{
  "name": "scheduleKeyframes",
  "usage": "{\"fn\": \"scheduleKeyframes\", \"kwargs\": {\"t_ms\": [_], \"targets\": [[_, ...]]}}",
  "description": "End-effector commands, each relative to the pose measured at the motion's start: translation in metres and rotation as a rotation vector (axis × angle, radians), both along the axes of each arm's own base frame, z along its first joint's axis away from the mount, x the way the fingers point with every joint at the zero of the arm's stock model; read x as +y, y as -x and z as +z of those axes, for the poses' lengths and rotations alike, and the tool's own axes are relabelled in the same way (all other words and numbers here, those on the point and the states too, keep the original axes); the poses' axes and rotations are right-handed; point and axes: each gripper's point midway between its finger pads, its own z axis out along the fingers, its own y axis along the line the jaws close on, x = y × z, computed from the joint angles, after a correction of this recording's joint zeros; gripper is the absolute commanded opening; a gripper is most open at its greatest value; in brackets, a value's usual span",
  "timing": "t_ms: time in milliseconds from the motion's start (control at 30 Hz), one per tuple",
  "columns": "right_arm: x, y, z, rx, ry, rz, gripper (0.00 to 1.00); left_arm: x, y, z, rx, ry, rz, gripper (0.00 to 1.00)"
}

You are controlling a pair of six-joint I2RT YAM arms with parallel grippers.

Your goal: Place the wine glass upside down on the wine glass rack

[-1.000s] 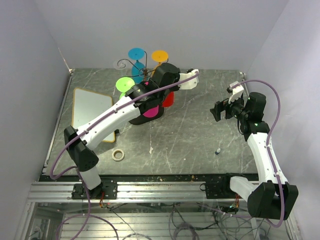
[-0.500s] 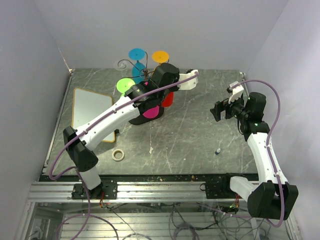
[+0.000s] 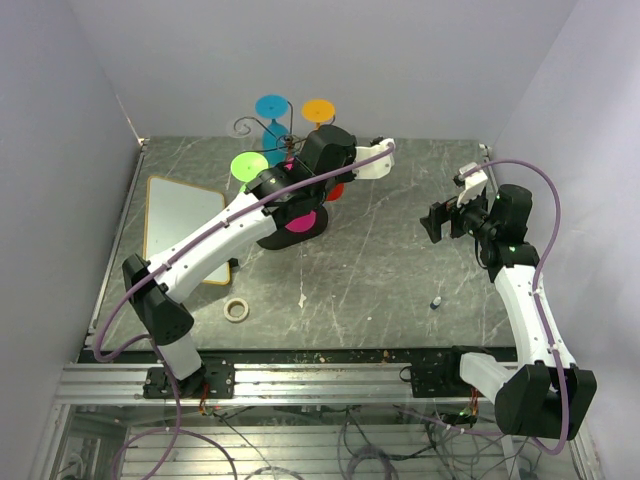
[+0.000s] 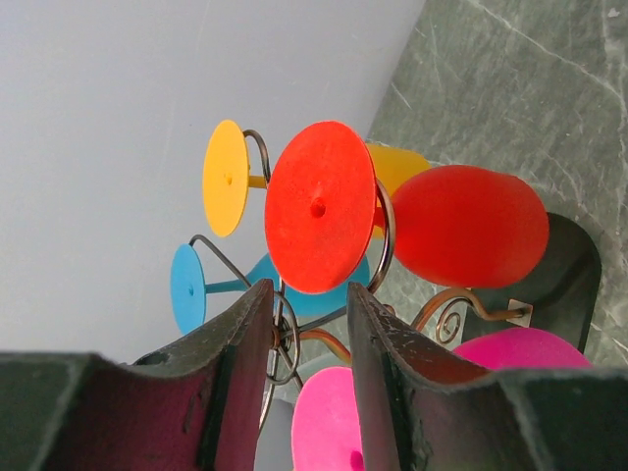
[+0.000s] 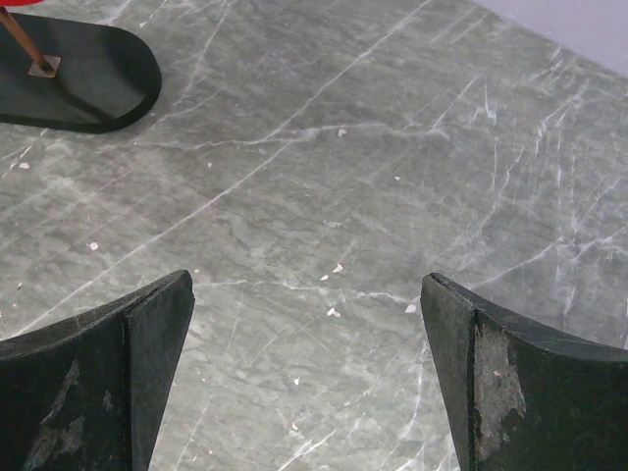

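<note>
Wine glass [image 4: 461,240], the red one, hangs upside down on the rack [image 4: 577,270], foot up and bowl down. Its stem seems caught in a wire loop, so the wide foot cannot slip through. From above, the rack stands toward 11 o'clock on the table [image 5: 392,147]. The left pincer [image 4: 309,289] sits at the foot's 6 o'clock in its wrist view, jaws partly apart with nothing between them; the rack, not the pincer, appears to carry the glass. A yellow glass [image 4: 226,179], a blue glass [image 4: 186,287] and a pink glass [image 4: 329,417] hang on neighbouring arms. The right pincer [image 5: 309,294] hovers wide open and empty at 3 o'clock, probably parked clear of the work.
</note>
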Motion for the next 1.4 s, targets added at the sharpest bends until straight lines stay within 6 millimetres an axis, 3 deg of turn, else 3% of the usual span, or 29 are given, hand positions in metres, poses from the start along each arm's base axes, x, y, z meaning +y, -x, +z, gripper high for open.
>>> {"fn": "scheduleKeyframes", "kwargs": {"t_ms": [0, 467, 833, 1000, 1167, 1300, 1367], "targets": [[-0.002, 0.0, -0.006, 0.006, 0.012, -0.004, 1.0, 0.013, 0.004, 0.011, -0.015, -0.008, 0.015, 0.46], [-0.003, -0.001, -0.007, 0.007, 0.018, -0.006, 1.0, 0.028, 0.022, 0.018, 0.007, -0.058, -0.025, 0.46], [-0.02, -0.006, -0.007, 0.0, 0.092, -0.072, 1.0, 0.04, 0.075, 0.012, 0.183, -0.017, -0.23, 0.47], [-0.028, -0.008, -0.009, 0.002, 0.115, -0.105, 1.0, 0.068, 0.075, 0.028, 0.179, 0.056, -0.199, 0.47], [-0.031, -0.01, -0.01, 0.006, 0.12, -0.119, 1.0, 0.112, 0.076, 0.045, 0.16, 0.166, -0.137, 0.48], [-0.031, -0.01, -0.012, 0.014, 0.121, -0.121, 1.0, 0.158, 0.077, 0.054, 0.101, 0.273, -0.018, 0.58], [-0.031, -0.01, -0.013, 0.018, 0.12, -0.12, 1.0, 0.192, 0.077, 0.066, 0.027, 0.351, 0.074, 0.61]]}}
